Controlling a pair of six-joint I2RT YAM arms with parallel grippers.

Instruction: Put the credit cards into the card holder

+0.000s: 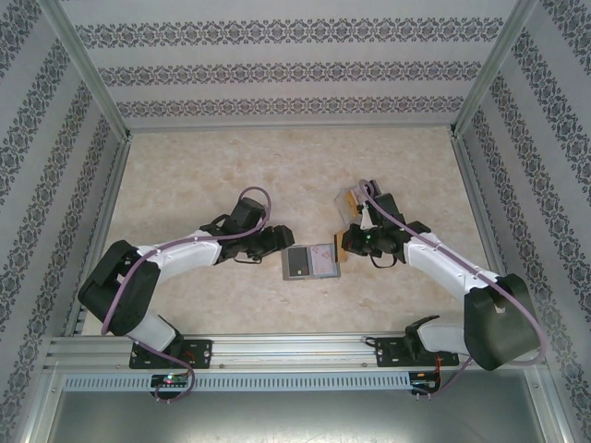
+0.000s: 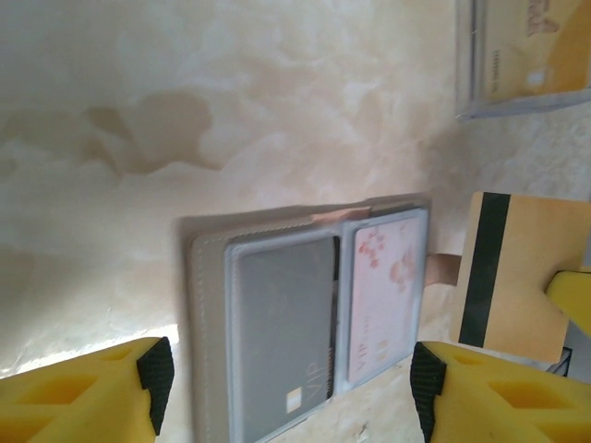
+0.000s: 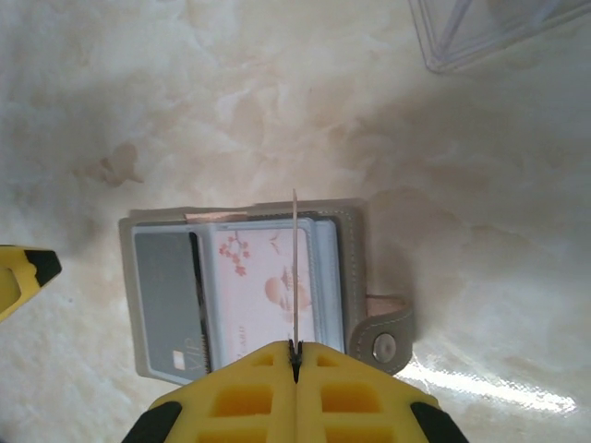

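The grey card holder (image 1: 310, 261) lies open on the table between the two arms. A grey card (image 2: 282, 323) sits in its left sleeve and a pink flowered card (image 2: 383, 295) in its right sleeve. My left gripper (image 2: 292, 383) is open just above the holder's far left corner, touching nothing. My right gripper (image 3: 295, 349) is shut on a tan credit card (image 2: 522, 277) with a black stripe. That card stands on edge (image 3: 295, 268) over the holder's (image 3: 351, 268) right edge.
A small clear plastic box (image 2: 471, 65) with a gold card (image 2: 540, 46) inside lies beyond the holder, near the right arm (image 1: 354, 205). The holder's snap tab (image 3: 383, 337) sticks out on its right side. Bare marbled table surrounds them.
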